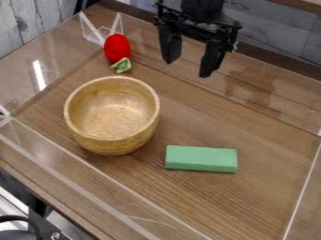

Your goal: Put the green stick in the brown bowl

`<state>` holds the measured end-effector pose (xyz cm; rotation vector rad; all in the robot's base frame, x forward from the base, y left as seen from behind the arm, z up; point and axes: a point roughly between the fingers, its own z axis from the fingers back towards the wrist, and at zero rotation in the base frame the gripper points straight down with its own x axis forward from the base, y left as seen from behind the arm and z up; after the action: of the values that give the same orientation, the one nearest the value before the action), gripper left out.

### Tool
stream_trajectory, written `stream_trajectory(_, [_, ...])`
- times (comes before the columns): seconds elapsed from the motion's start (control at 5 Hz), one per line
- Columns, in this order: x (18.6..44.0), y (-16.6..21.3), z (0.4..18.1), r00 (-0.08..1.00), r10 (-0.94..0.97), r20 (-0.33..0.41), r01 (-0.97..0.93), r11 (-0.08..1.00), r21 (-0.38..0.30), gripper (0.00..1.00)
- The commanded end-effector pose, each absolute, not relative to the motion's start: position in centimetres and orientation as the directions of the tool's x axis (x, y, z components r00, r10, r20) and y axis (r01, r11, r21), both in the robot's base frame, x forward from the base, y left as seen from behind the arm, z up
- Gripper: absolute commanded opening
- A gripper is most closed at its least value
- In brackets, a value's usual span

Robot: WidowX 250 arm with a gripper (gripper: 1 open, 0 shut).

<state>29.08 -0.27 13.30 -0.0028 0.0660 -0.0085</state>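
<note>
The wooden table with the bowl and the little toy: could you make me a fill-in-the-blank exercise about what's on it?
The bowl is round and its colour is ____.
The flat block is coloured ____.
The strawberry toy has a body coloured ____.
Of these three things, the largest is the ____.

Missing words: brown; green; red; bowl

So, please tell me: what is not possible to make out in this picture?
- Gripper: the camera view is too small and the parts too dark to read the fingertips exactly.
- Arm: its upper part is cut off by the top edge.
- Bowl: its underside is hidden by its own walls.
- Green stick: its underside is hidden by the stick itself.
</note>
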Motion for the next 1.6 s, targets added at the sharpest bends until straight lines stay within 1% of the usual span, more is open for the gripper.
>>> stream_trajectory(0.0, [28.0,-0.2,12.4,0.972,-0.216,-0.090,0.216,0.976,-0.010,1.00])
stream_trajectory(0.2, [26.4,0.2,10.5,0.892,-0.442,-0.093,0.442,0.897,-0.018,1.00])
stream_trajectory(0.4, [25.2,0.0,8.6,0.786,-0.615,-0.055,0.616,0.788,-0.002,1.00])
stream_trajectory(0.6, [24.0,-0.8,7.8,0.638,-0.770,-0.020,0.770,0.638,0.022,1.00])
stream_trajectory(0.8, [23.6,-1.1,7.0,0.537,-0.843,0.004,0.843,0.537,0.040,1.00])
stream_trajectory(1.0, [23.8,-1.8,5.8,0.535,-0.844,0.020,0.842,0.535,0.060,1.00])
stream_trajectory(1.2, [24.1,-2.1,4.5,0.570,-0.821,0.026,0.818,0.570,0.076,1.00])
stream_trajectory(1.4, [24.2,-2.1,4.1,0.603,-0.797,0.037,0.791,0.604,0.097,1.00])
